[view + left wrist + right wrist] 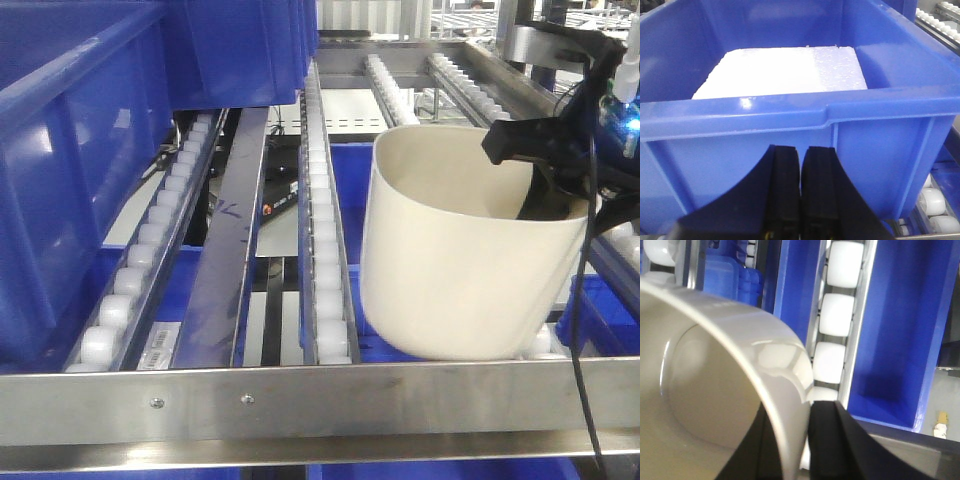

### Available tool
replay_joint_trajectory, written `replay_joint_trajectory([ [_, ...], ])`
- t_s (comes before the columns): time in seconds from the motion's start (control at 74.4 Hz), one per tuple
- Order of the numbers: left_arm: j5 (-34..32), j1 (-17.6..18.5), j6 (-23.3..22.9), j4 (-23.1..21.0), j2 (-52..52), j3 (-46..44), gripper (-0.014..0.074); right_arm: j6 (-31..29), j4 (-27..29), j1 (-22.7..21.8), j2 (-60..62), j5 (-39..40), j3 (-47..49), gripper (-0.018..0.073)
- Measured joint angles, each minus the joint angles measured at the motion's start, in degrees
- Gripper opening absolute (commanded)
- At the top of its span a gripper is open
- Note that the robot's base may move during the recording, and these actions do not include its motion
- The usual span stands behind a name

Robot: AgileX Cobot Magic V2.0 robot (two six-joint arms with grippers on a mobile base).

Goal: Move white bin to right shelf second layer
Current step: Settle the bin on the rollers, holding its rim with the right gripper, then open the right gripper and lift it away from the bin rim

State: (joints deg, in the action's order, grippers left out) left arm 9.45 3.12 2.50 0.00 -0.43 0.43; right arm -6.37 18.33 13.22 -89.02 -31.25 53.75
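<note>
At the 3 o'clock side of the right shelf second layer (330, 290), the white bin (455, 260) rests tilted on rollers, right pincer (795, 450) pinching its rim; left pincer (800, 195) pressed together, well apart.

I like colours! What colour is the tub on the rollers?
Cream-white, the white bin; the front-facing view shows it best.

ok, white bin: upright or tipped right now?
Tipped. The white bin leans on the roller lanes, mouth angled toward the right gripper, which is shut on its rim.
</note>
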Motion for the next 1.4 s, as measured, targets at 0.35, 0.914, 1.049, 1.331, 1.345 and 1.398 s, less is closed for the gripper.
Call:
replay_joint_trajectory([
  [0.35,0.00,0.00,0.00,0.00,0.00,0.00,0.0085,0.00,-0.27,0.00,-1.78,-0.09,0.00,0.0057],
  [0.914,0.00,0.00,0.00,0.00,0.00,0.00,0.0085,0.00,-0.31,0.00,-1.99,0.01,0.00,0.0312],
  [1.049,0.00,0.00,0.00,0.00,0.00,0.00,0.0085,0.00,-0.31,0.00,-0.95,0.63,0.00,0.0459],
  [1.331,0.00,0.00,0.00,0.00,0.00,0.00,0.0085,0.00,-0.31,0.00,1.50,2.10,0.00,0.0459],
  [1.345,0.00,0.00,0.00,0.00,0.00,0.00,0.0085,0.00,-0.31,0.00,1.62,2.18,0.00,0.0459],
  [1.398,0.00,0.00,0.00,0.00,0.00,0.00,0.0085,0.00,-0.31,0.00,2.08,2.38,0.00,0.0459],
])
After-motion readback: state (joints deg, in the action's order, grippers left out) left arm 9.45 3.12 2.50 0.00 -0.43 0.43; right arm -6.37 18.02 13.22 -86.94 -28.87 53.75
